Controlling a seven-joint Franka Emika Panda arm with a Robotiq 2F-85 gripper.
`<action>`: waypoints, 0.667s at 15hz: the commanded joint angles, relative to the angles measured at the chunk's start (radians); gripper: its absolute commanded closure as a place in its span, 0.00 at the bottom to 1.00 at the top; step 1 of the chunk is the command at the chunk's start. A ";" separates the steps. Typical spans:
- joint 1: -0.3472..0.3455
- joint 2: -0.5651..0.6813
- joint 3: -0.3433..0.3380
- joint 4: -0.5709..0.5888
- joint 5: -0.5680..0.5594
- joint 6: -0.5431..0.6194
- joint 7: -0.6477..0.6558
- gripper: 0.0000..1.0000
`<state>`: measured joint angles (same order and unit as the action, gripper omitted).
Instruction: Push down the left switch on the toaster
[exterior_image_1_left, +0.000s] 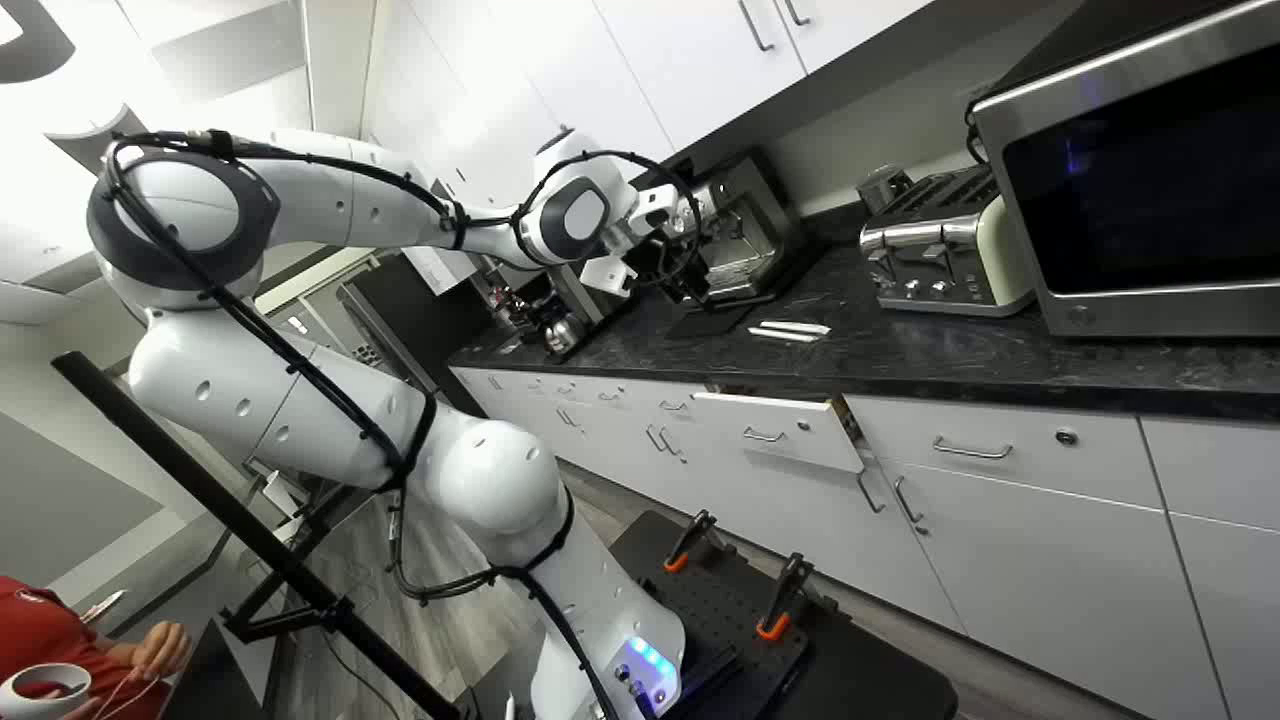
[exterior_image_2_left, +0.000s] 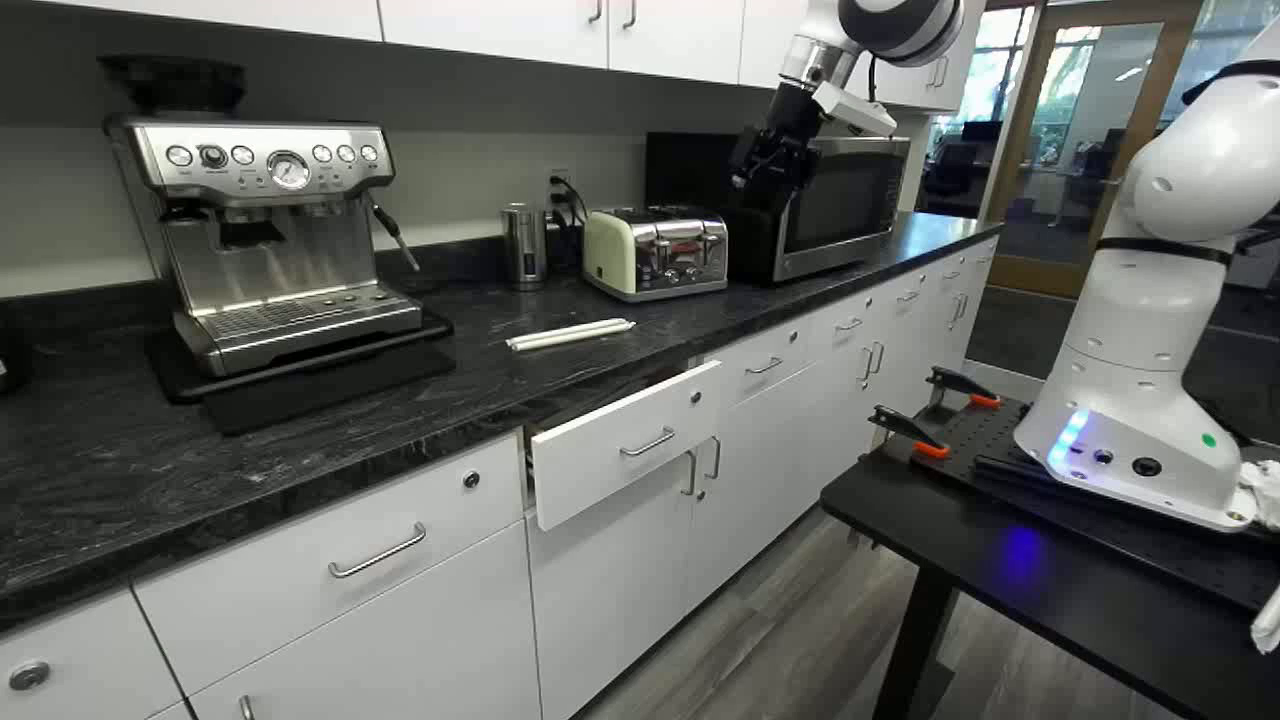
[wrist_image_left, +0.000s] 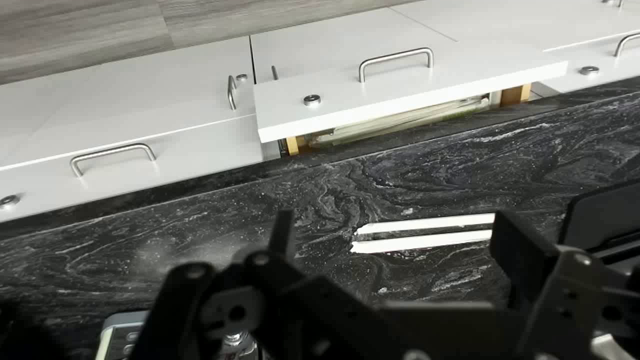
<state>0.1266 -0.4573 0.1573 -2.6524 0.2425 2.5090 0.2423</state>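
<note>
The silver toaster (exterior_image_1_left: 925, 245) with cream ends stands on the dark counter beside the microwave. It also shows in an exterior view (exterior_image_2_left: 670, 255). Its front has two levers, the left one (exterior_image_1_left: 880, 257) and the right one (exterior_image_1_left: 936, 252), with knobs below. In the wrist view only a corner of the toaster (wrist_image_left: 117, 330) shows at the bottom left, mostly hidden by a gripper finger. My black gripper (wrist_image_left: 400, 237) is open and empty, its fingers wide apart above the counter. The gripper shows in both exterior views (exterior_image_1_left: 685, 285) (exterior_image_2_left: 770, 170), raised and apart from the toaster.
The large microwave (exterior_image_2_left: 845, 205) stands close beside the toaster. A coffee machine (exterior_image_2_left: 280, 250) stands farther along the counter. Two white sticks (wrist_image_left: 425, 232) lie on the counter (wrist_image_left: 200, 220). A drawer (exterior_image_2_left: 625, 440) below is pulled out. A steel canister (exterior_image_2_left: 524, 245) stands behind the toaster.
</note>
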 joint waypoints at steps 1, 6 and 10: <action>0.004 0.000 -0.005 0.001 -0.004 -0.003 0.003 0.00; -0.013 0.009 0.000 0.013 -0.030 0.005 0.007 0.00; -0.074 0.111 -0.007 0.098 -0.144 -0.023 -0.005 0.00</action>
<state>0.0982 -0.4392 0.1551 -2.6351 0.1704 2.5076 0.2423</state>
